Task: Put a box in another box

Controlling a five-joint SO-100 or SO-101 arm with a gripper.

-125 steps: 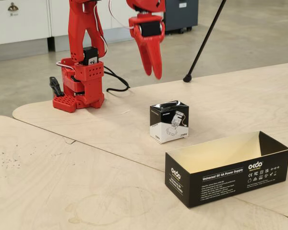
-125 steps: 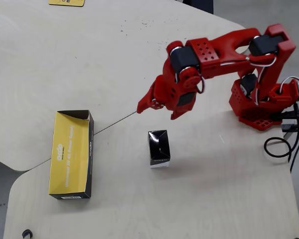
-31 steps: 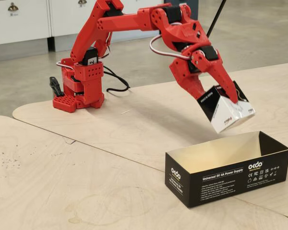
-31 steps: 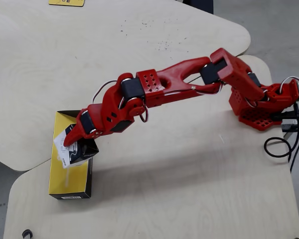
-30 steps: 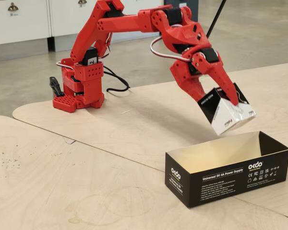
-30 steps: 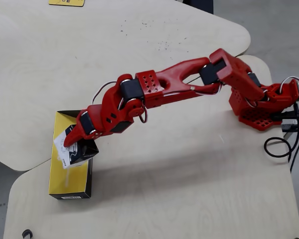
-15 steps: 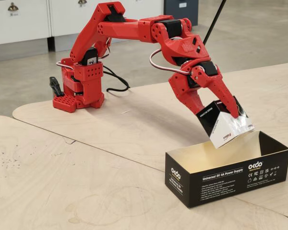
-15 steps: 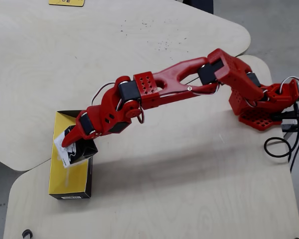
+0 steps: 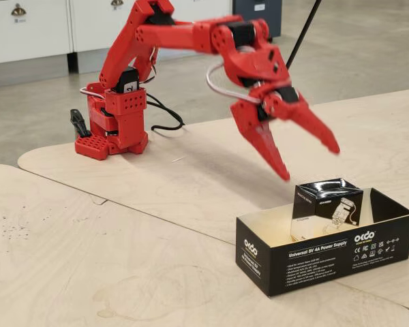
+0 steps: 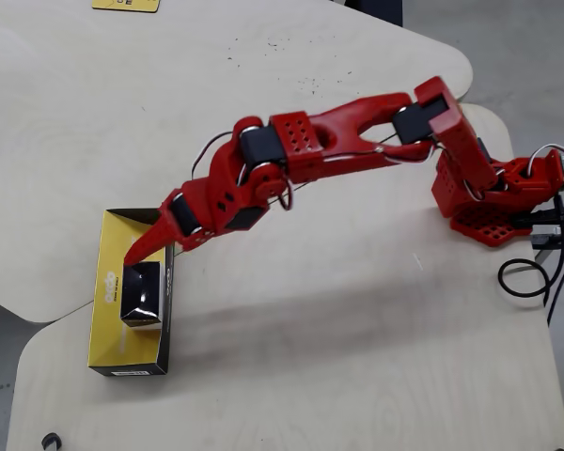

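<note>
The small glossy black-and-white box (image 9: 327,208) stands inside the long black box (image 9: 307,257), which has a tan inside and white "Universal 5V 4A Power Supply" print. In the overhead view the small box (image 10: 143,293) sits about mid-length in the long box (image 10: 108,334). My red gripper (image 9: 310,163) hangs just above and to the left of the small box in the fixed view, jaws spread and empty. In the overhead view the gripper (image 10: 152,252) is over the long box's upper end, its tip right by the small box's upper edge.
The arm's base (image 9: 116,122) stands at the far table edge, and its black cable (image 10: 536,272) trails off the table. The light plywood tabletop (image 9: 123,259) is made of joined panels with curved edges. White cabinets (image 9: 27,27) stand behind. A yellow item (image 10: 124,5) lies at the overhead view's top edge.
</note>
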